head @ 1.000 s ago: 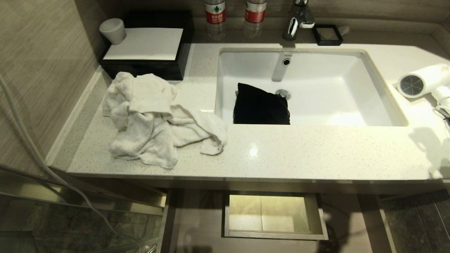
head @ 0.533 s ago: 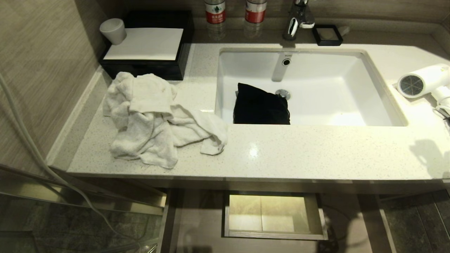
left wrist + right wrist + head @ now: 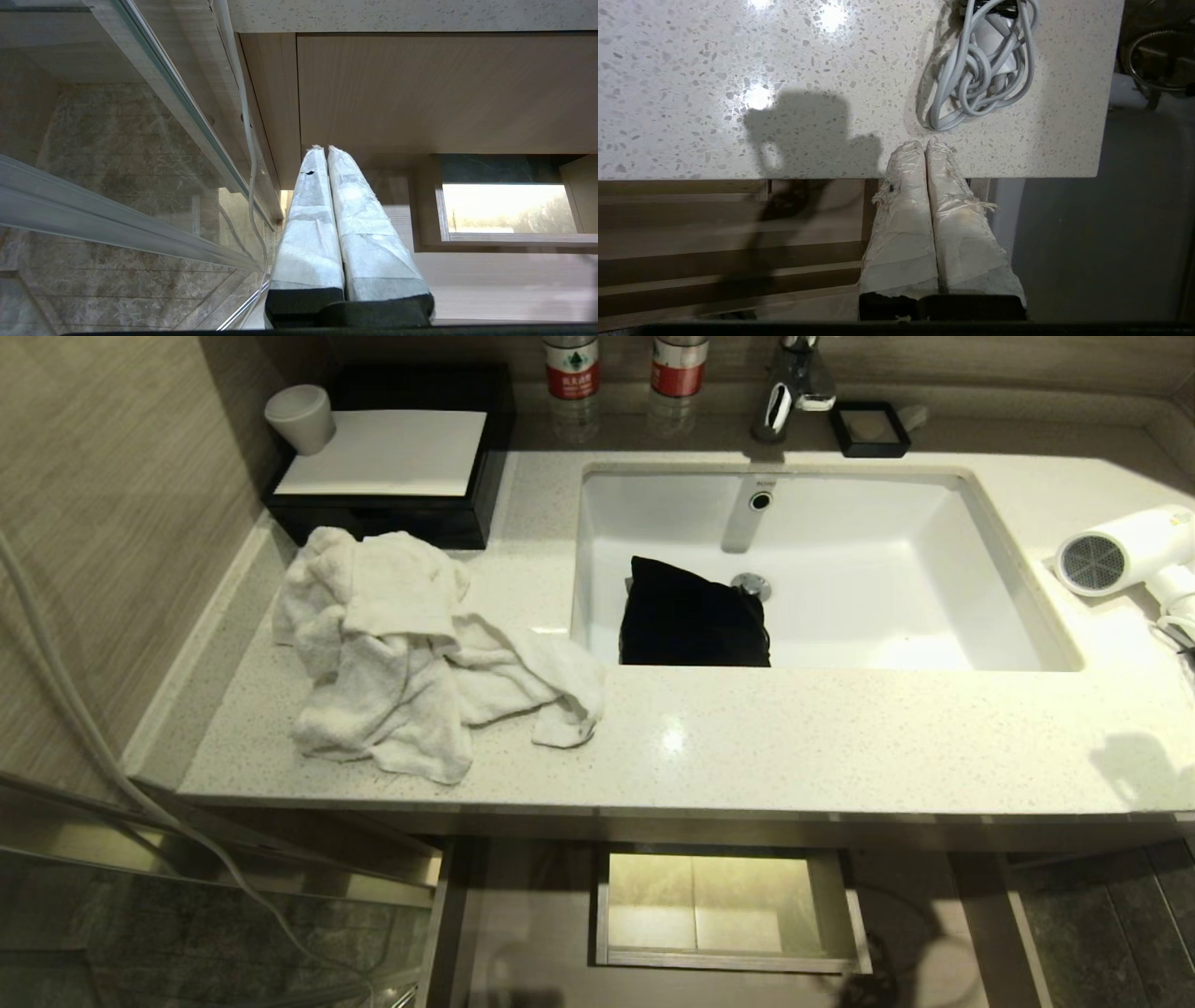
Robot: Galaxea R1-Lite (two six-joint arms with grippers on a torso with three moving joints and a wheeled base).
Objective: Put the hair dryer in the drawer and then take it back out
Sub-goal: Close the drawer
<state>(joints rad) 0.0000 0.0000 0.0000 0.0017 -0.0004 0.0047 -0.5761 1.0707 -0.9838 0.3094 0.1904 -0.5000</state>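
At the right end of the stone counter, my right gripper hangs above the near edge with its two wrapped fingers pressed together and nothing between them. Just beyond the tips lies the bundled grey cord of the hair dryer, which rests on its side on the counter, right of the sink, its mesh grille facing left. Below the counter, the drawer stands pulled out toward me, with the boxed cut-out at its middle. My left gripper is low on the left beside the glass panel, also closed and empty.
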